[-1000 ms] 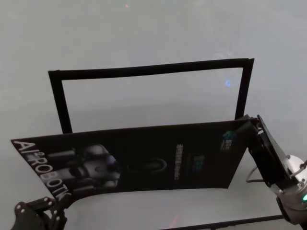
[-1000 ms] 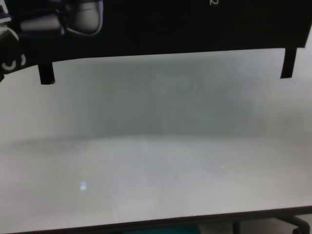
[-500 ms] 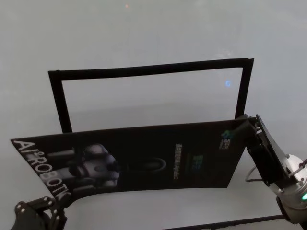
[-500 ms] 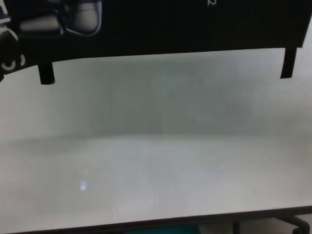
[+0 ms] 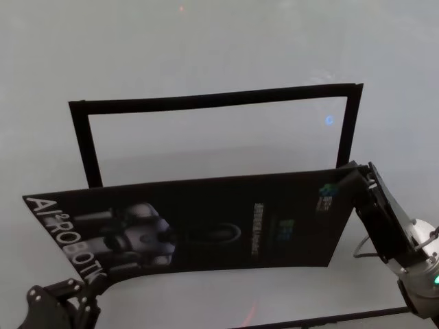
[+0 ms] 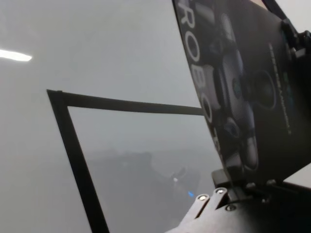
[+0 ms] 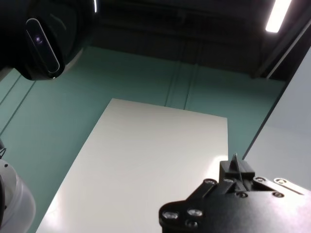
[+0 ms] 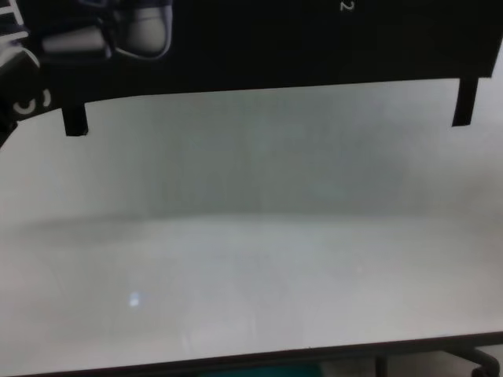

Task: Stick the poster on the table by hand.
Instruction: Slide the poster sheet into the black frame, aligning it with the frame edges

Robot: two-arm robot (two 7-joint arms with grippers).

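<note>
The poster (image 5: 206,226), a glossy black sheet with a grey-white robot and white letters, hangs tilted above the white table (image 5: 206,41). My left gripper (image 5: 89,286) is shut on its lower left corner; the left wrist view shows the gripper (image 6: 228,187) clamping the poster (image 6: 252,87). My right gripper (image 5: 357,181) is shut on the poster's right edge; in the right wrist view the gripper (image 7: 237,175) pinches a thin edge. The chest view shows the poster's lower edge (image 8: 275,39) above the table (image 8: 251,259).
Narrow black tape strips (image 5: 212,99) form a rectangular frame on the table behind the poster, also showing in the left wrist view (image 6: 77,150) and the chest view (image 8: 75,118). The table's near edge (image 8: 251,357) runs along the bottom.
The poster's left end has shifted a little to the right with my left gripper. The right end and right gripper have barely moved.
</note>
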